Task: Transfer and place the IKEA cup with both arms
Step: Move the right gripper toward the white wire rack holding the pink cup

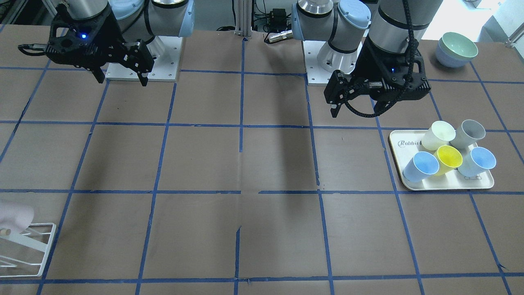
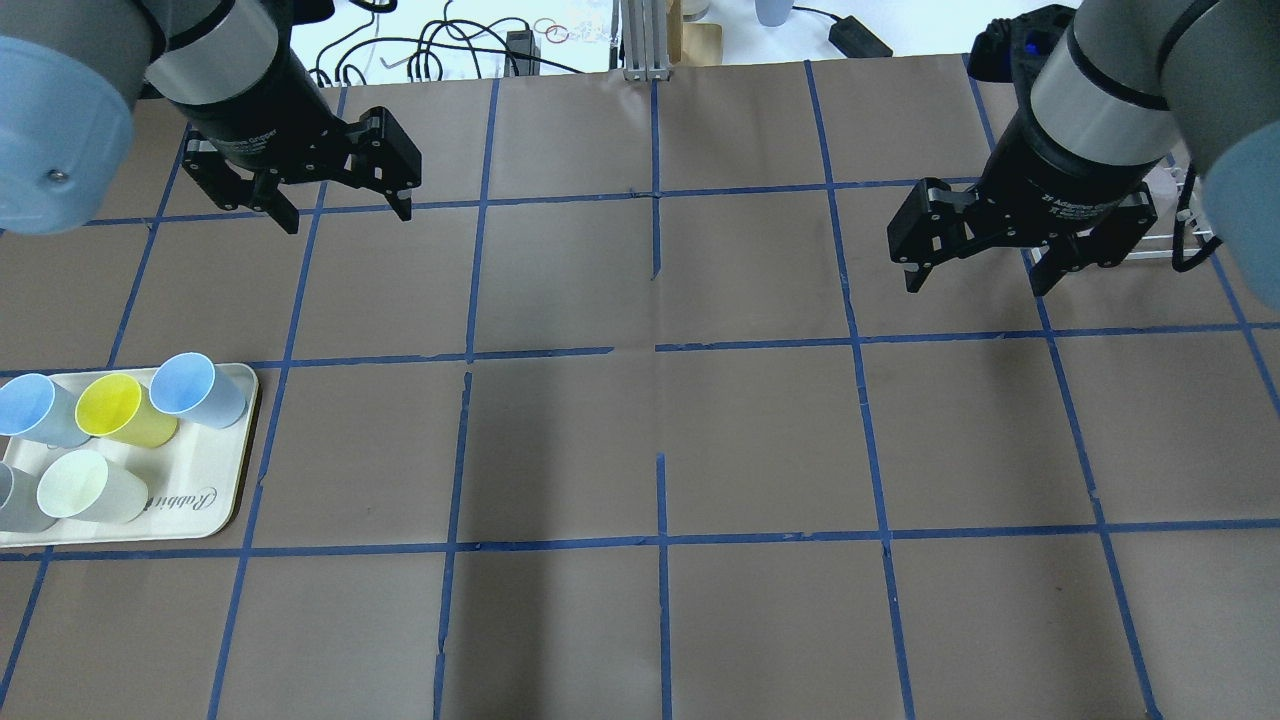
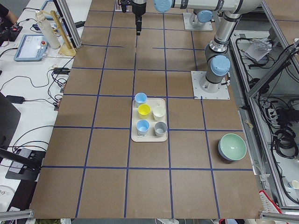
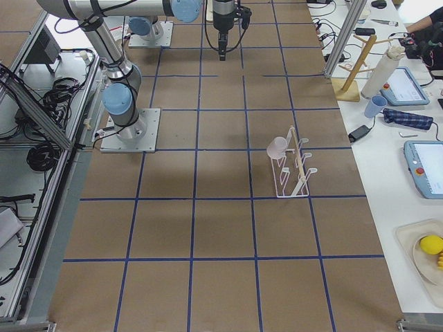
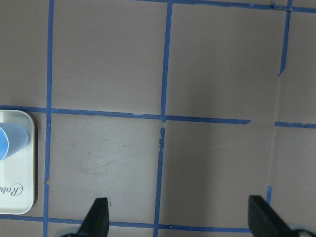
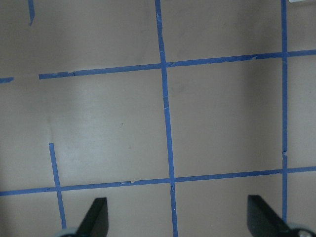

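The pale pink IKEA cup (image 4: 278, 147) hangs tilted on a peg of a white wire rack (image 4: 296, 173); it also shows at the left edge of the front view (image 1: 14, 215). My left gripper (image 2: 347, 218) is open and empty, hovering high above the table beyond the cup tray; its fingertips (image 5: 97, 217) show in the left wrist view. My right gripper (image 2: 977, 288) is open and empty, hovering above bare table; its fingertips (image 6: 96, 217) show over blue grid lines. Both grippers are well apart from the pink cup.
A cream tray (image 2: 200, 510) on my left holds two light blue cups (image 2: 195, 388), a yellow cup (image 2: 120, 410), a pale yellow cup (image 2: 85, 487) and a grey cup (image 1: 470, 133). Stacked green and blue bowls (image 1: 456, 49) sit near the left arm's base.
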